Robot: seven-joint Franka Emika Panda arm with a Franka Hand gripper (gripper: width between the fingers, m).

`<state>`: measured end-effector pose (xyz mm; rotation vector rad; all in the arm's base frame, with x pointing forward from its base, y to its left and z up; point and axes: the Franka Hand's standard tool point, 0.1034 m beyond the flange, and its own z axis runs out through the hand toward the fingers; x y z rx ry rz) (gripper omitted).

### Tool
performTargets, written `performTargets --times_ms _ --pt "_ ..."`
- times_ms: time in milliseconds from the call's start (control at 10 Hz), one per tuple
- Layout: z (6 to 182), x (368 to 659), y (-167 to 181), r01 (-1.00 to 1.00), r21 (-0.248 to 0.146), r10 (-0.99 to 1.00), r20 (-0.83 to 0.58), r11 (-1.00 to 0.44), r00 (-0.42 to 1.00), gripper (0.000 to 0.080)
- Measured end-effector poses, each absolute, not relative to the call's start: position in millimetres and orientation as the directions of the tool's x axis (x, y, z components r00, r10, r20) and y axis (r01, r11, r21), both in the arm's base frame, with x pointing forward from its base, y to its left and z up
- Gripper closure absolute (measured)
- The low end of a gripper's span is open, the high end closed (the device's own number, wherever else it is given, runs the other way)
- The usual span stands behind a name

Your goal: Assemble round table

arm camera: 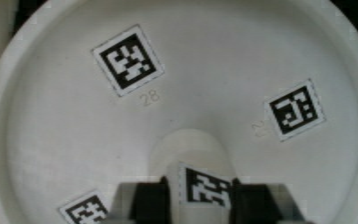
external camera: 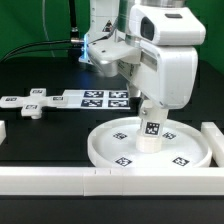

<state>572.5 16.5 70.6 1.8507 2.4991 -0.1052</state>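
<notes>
**Front border bar (external camera: 60, 182) to rear: cylinder held on disc, seating at risk**

Nearest the exterior view, the long white bar lies across the black tabletop (external camera: 50, 135); it plays no part in the join.

Just behind it sits the large round rimmed disc (external camera: 100, 145), flat and rim up. It holds one item only, the short thick cylinder (external camera: 150, 135), upright at its centre. The wrist view confirms the cylinder (arm camera: 197, 150) over the middle of the disc (arm camera: 229, 40).

The jaws are clenched on the cylinder's upper part, dark pads on either side of its tag. Whether its base is fully seated cannot be told.

Risks, as judged:
- a tilt in the grip could cross-thread or jam the join;
- a twist could spin the disc, which nothing holds down;
- a release before seating could topple the cylinder.

Farther back, toward the exterior view's left, the flat cross-shaped piece (external camera: 28, 106) lies loose, well apart from the disc. The marker board (external camera: 100, 97) lies just beside it.
</notes>
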Motion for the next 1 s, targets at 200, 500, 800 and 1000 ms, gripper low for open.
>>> performTargets --times_ms 200,500,800,1000 --pt "70.5 572.5 15.3 0.957 -0.037 0.955 -0.065 0.288 -0.290 0.0789" --pt "70.8 572.9 14.4 0.957 -0.036 0.955 -0.065 0.289 -0.291 0.0798" --pt "74.4 574.8 14.4 0.958 -0.029 0.956 -0.067 0.285 -0.286 0.0795" --pt "74.4 574.7 15.9 0.962 -0.028 0.960 -0.066 0.272 -0.273 0.0449"
